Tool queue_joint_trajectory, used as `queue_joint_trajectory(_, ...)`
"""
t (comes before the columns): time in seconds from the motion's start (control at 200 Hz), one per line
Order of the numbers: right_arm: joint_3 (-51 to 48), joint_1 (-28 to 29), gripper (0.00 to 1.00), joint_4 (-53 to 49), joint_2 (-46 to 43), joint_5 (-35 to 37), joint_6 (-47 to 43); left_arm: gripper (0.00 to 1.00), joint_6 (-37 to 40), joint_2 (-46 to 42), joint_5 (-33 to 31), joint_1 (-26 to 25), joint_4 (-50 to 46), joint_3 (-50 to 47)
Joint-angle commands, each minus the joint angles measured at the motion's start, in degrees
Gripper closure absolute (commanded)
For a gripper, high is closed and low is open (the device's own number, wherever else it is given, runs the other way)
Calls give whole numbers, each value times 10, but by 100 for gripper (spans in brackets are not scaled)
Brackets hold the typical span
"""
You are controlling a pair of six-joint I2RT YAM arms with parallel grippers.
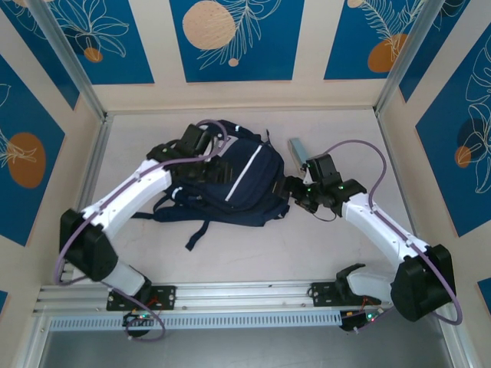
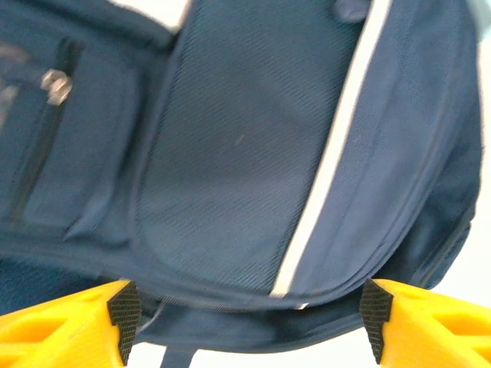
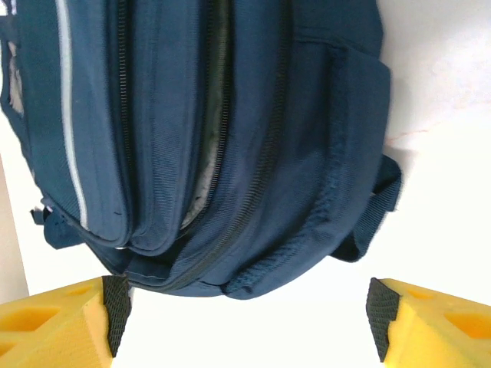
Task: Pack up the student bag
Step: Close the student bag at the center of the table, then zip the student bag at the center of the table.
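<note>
the student bag [image 1: 238,180] lies flat in the middle of the worktop [image 1: 307,253], its straps trailing toward the near edge. the left pincer [image 2: 247,313] hangs over the bag's far left part, fingers spread wide. the front panel and its white stripe [image 2: 330,153] are just beyond the tips, and nothing is pinched. the right pincer [image 3: 242,310] is at the bag's right end, also spread wide and empty, looking along the zip lines. between two of those lines a gap [image 3: 209,130] shows paler lining, so the main compartment looks partly unzipped, though the mouth is narrow.

the step in hand appears to be getting the bag open and ready to fill, with neither pincer gripping yet. a slim pale grey item [image 1: 294,148] lies on the worktop just beyond the right pincer, beside the bag. it may be something to pack, but it is too small to identify.

the next move calls for one pincer to close on the upper edge of the opening and lift it so the mouth gapes. the other is then free to fetch contents. the fabric is soft and will likely sag, so the zip edge is a better hold than the smooth panel.
</note>
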Motion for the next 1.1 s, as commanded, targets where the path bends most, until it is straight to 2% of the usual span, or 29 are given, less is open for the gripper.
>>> queue_joint_trajectory(0.0, 45, 22, 17, -8, 26, 0, -26, 25, 22, -34, -60, 8, 0, -77)
queue_joint_trajectory(0.095, 79, 46, 17, -13, 61, -5, -36, 26, 32, -52, -68, 17, 8, -133)
queue_joint_trajectory(0.215, 112, 71, 18, -16, 100, 0, -38, 28, 73, -54, -27, 42, 35, -168)
queue_joint_trajectory(0.415, 142, 89, 18, -25, 142, 6, -33, 28, 135, -2, -14, 79, 21, -138)
queue_joint_trajectory(0.515, 144, 92, 19, -29, 149, 10, -30, 28, 159, 21, 16, 97, 25, -127)
queue_joint_trajectory(0.675, 142, 93, 20, -37, 151, 12, -29, 38, 192, 56, 24, 117, 11, -94)
queue_joint_trajectory(0.765, 141, 94, 21, -42, 151, 14, -27, 42, 219, 71, 50, 125, 8, -82)
queue_joint_trajectory(0.875, 137, 95, 22, -47, 149, 23, -24, 44, 225, 93, 53, 129, -12, -69)
queue_joint_trajectory(0.95, 132, 95, 22, -44, 144, 29, -19, 41, 219, 102, 44, 130, -14, -70)
queue_joint_trajectory(1.095, 130, 95, 22, -44, 141, 32, -14, 43, 216, 115, 67, 130, -20, -70)
